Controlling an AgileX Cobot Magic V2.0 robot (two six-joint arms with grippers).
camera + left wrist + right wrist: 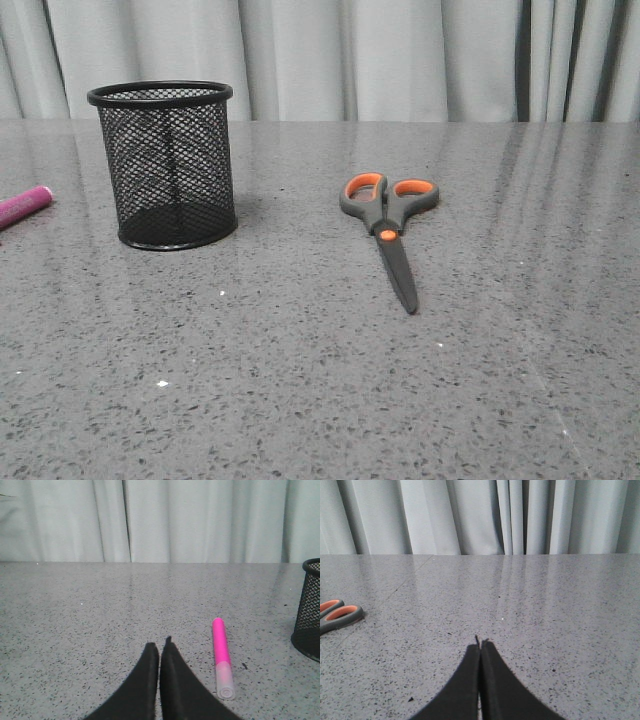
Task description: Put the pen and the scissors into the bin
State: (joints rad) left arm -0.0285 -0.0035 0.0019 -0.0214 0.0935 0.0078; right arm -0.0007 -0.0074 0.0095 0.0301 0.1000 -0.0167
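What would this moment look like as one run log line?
pen: flat on table, outside bin | scissors: flat, closed | bin: upright | left pincer: shut | right pincer: shut

Black wire-mesh bin [170, 165] and glossy pink plastic pen [221, 652] sit on polished speckled stone-look table [300, 380].

Pen [24, 206] left of bin [168, 166], scissors [386, 229] right

The grey speckled tabletop [300, 380] carries 3 things: upright bin [168, 165], flat scissors [387, 232], pen [22, 206] lying at its left edge.
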